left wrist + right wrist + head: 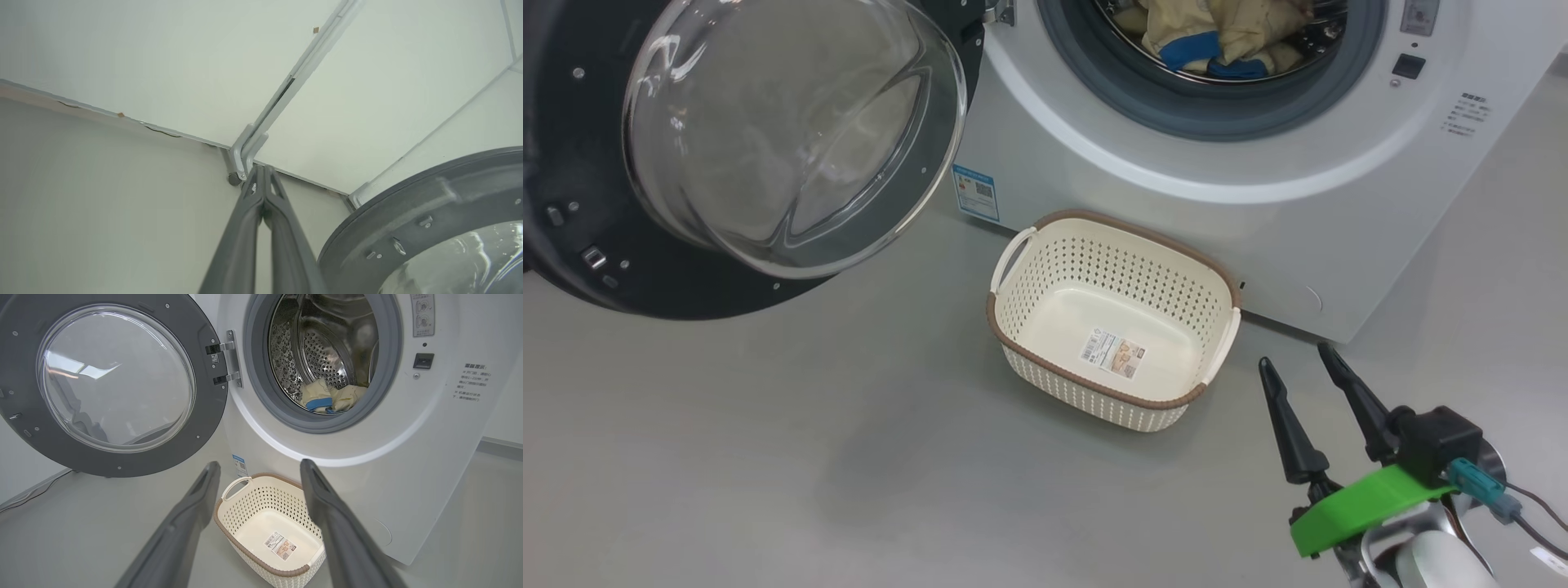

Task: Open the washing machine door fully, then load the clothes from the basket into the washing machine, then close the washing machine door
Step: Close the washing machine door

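Dark fingers (1290, 425) of right gripper (1295, 356) spread wide, empty, just beside small cream perforated plastic basket (1094, 278), bare inside. Pale cream-yellow clothes (1225, 33) already inside white washing machine (1258, 212). Large round black-rimmed glass door (792, 139) swung wide leftward; left gripper (263, 171), pinched shut on nothing, nearer its rim. Basket possibly under closing swing.

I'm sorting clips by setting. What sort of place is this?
Probably a laundry area, perhaps a test room: a white front-loading washing machine with its door swung open and clothes in the drum, and an empty basket on the grey floor.
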